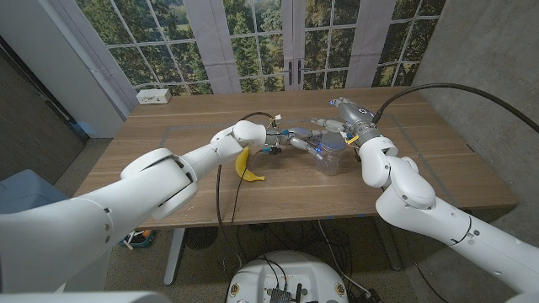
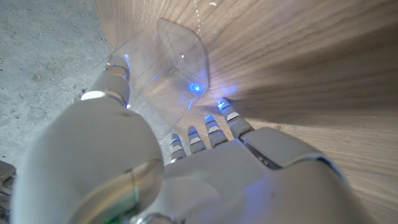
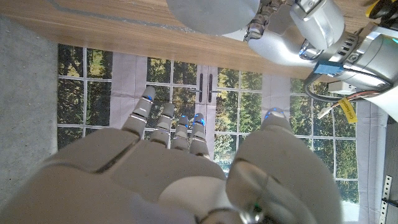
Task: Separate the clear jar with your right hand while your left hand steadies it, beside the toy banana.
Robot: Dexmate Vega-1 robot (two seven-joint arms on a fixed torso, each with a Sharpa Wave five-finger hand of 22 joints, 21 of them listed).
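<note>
Tall windows with trees outside stand behind your wooden bench [image 1: 194, 135], and a small white box [image 1: 154, 96] sits at its far left corner. Near the middle of the bench you have the clear jar [image 1: 329, 156], standing upright, with the toy banana [image 1: 247, 167] lying a little way to its left, apart from it.

Your left hand [image 1: 290, 140] reaches in from the left to the jar's side. In the left wrist view that hand [image 2: 180, 168] is open beside the jar [image 2: 168, 68], not gripping it.

Your right hand [image 1: 330, 124] hangs over the jar's top. The right wrist view shows its fingers [image 3: 168, 124] straight and spread from the thumb, with nothing between them, while the jar's grey lid [image 3: 211, 15] and your left hand [image 3: 298, 37] sit just beyond the fingertips.
</note>
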